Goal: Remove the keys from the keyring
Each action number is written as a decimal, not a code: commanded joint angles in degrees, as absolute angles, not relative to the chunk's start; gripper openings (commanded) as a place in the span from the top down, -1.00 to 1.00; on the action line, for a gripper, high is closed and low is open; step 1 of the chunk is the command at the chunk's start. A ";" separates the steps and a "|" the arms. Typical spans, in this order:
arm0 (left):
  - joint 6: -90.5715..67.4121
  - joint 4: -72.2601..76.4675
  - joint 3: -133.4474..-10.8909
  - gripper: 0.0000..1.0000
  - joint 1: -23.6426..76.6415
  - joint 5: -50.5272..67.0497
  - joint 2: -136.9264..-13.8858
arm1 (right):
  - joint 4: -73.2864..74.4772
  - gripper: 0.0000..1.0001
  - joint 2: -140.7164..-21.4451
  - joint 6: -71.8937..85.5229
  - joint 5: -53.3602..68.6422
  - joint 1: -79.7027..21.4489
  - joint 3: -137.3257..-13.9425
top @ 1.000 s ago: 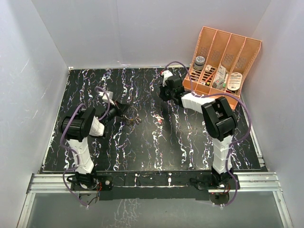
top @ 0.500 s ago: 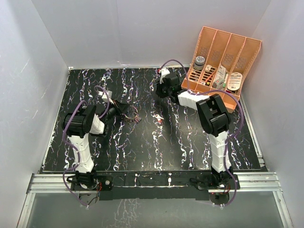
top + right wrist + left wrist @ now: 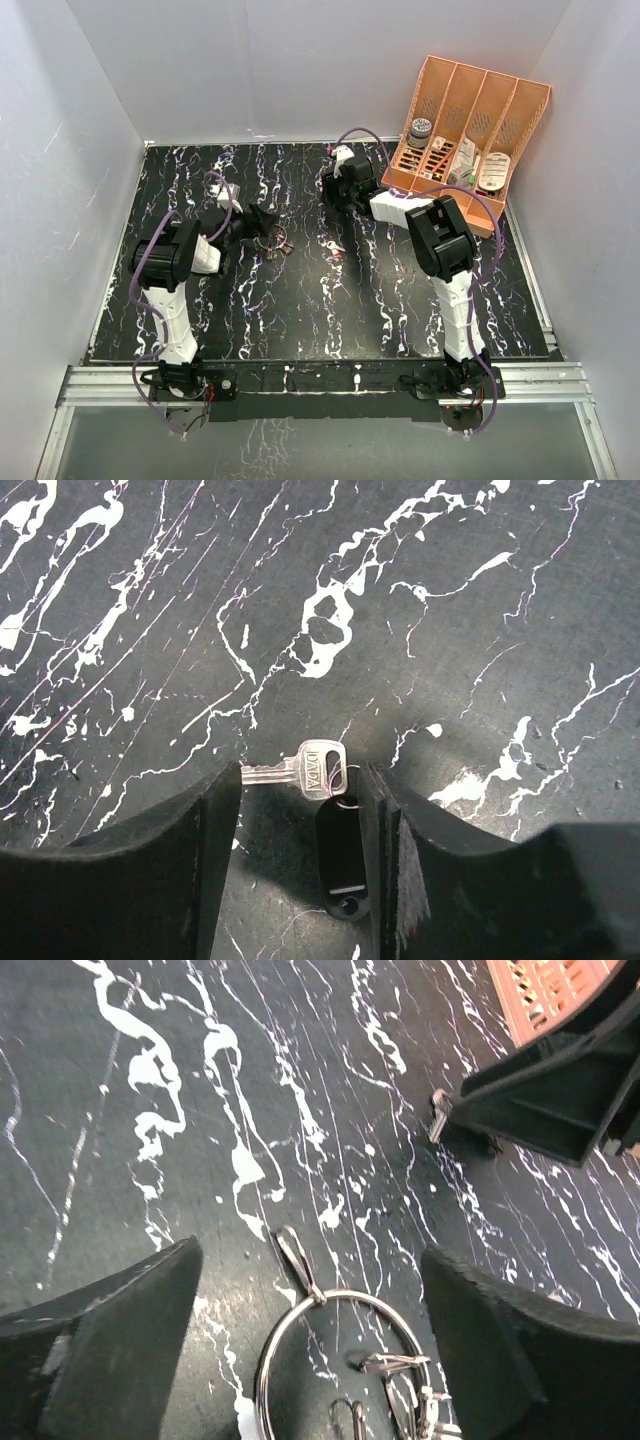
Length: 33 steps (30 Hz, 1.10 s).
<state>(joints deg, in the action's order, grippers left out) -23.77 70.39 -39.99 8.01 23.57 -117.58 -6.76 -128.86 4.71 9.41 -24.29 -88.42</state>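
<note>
Left gripper (image 3: 310, 1252), wide open and empty, straddles the keyring (image 3: 345, 1294) lying flat on the worktop (image 3: 150, 1110), keys (image 3: 395, 1400) bunched at its near edge. Right gripper (image 3: 305, 776), jaws apart, flanks one loose key (image 3: 318, 767) lying crosswise, blade leftward.

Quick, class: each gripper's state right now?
Left gripper: open, jaws astride the keyring, holding nothing.
Right gripper: open, a key lying loose between its jaws.

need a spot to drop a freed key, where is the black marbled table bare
Bare: near middle, between left arm and right arm; far-left corner. Crowded: around the thin silver wire keyring and beside the orange plastic organiser.
</note>
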 commanded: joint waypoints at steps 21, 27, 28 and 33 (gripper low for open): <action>-10.37 29.00 -44.05 -0.97 8.25 -1.25 -88.76 | -25.27 -0.75 -89.41 5.60 -4.82 -23.75 -55.59; -7.97 25.07 -41.24 -0.97 8.50 -11.77 -80.50 | -32.70 -0.97 -73.61 2.41 -13.39 -23.71 -41.23; -7.54 24.86 -40.58 -0.97 8.59 -13.05 -78.99 | -33.10 -0.97 -71.60 2.25 -15.49 -23.61 -39.68; -6.12 25.56 -36.86 -0.97 8.79 -14.49 -70.90 | -34.76 -0.97 -64.21 2.35 -22.92 -23.20 -33.27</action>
<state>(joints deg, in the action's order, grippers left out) -8.32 26.59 -39.05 8.43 -10.37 -77.03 -28.03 -68.97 3.27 -14.31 -23.59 -36.42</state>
